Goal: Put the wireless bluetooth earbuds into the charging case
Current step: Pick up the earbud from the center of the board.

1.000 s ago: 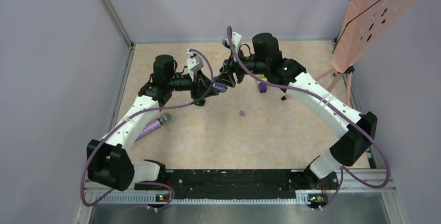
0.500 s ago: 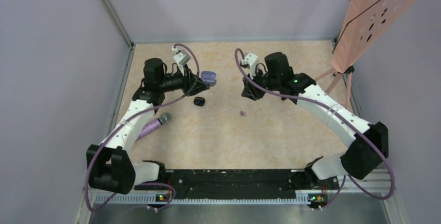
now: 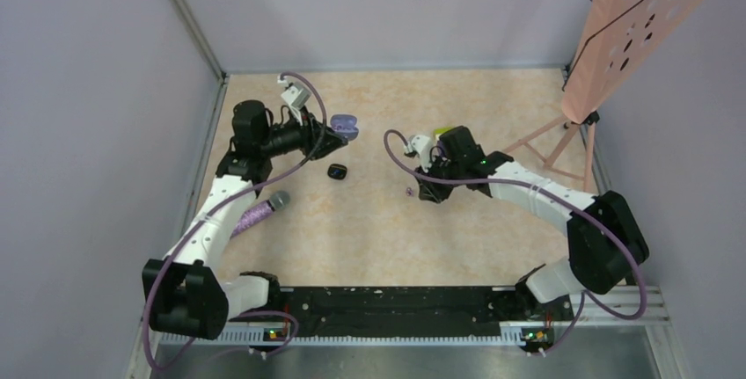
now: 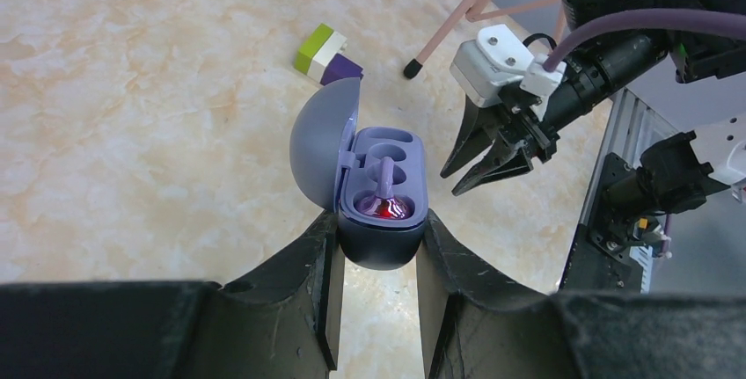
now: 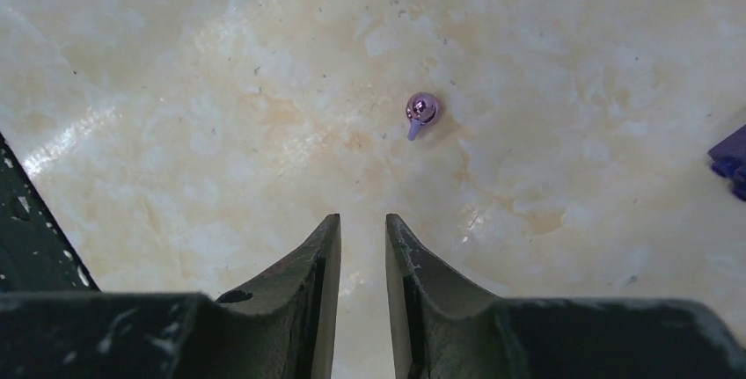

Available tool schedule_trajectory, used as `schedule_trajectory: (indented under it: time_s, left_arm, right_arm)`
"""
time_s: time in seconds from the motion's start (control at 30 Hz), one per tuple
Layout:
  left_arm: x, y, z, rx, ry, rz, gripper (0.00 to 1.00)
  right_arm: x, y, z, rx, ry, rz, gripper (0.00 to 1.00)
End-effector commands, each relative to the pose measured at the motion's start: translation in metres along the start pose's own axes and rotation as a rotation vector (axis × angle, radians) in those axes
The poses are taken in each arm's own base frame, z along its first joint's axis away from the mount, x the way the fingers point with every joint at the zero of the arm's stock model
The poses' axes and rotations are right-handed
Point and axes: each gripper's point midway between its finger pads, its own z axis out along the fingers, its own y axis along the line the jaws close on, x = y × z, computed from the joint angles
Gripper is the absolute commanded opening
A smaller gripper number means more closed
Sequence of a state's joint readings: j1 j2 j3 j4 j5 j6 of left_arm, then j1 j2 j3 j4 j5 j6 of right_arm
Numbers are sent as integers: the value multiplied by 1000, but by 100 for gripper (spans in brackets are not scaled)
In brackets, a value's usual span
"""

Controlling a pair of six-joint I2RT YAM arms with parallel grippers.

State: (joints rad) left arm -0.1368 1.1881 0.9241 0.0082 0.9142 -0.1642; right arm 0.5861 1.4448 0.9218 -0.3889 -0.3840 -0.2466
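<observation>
One earbud [image 5: 420, 111], purple with a short stem, lies loose on the surface [image 5: 220, 89], just ahead of the right hand [image 5: 362, 221] and a little to its right in the wrist view. That hand's jaws stand only narrowly apart, with nothing between them.

To pick it up cleanly, the jaws likely need to part wider and shift until the earbud sits on their centre line. They should then come straight down and close gently across the rounded head rather than the stem, since so small a piece could squirt out.

The left hand [image 4: 378, 229] grips the case [image 4: 380, 194] by its lower body, lid swung open. A seated bud [image 4: 385, 187] fills one well and the other is bare.

The right arm reaches low over the middle of the surface, wrist pitched down. The left arm stretches toward the back, near the middle, and the case appears held clear of the surface.
</observation>
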Motion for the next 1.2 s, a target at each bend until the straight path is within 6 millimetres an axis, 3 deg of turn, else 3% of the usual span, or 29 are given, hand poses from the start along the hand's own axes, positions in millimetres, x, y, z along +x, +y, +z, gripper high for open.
schedule_trajectory:
  time_s: [0.0,0.17,0.33,0.47,0.6,0.73,0.97,1.17]
  left_arm:
    - [-17,-2,-7,-14,-56,47,0]
    - [-17,2,-8,-30,-63,39,0]
    - [-22,9,-9,-51,-90,33,0]
    - [-26,10,-12,-62,-105,45,0]
    - [-31,10,-16,-75,-121,64,0]
    - [-35,9,-22,-90,-139,81,0]
    - [-37,4,-27,-93,-159,103,0]
    - [-34,4,-28,-100,-170,100,0]
  right_arm:
    - [-37,-15,-6,14,-99,-307,25]
    - [-46,-24,-19,47,-139,-869,23]
    - [-26,-21,-12,70,-102,-1445,23]
    - [-13,-9,-6,11,-111,-1743,25]
    - [-3,4,4,-5,-148,-1939,37]
    - [4,9,16,-10,-109,-2046,40]
    - [9,-7,47,61,111,-2192,44]
    - [21,-19,58,31,285,-2283,42]
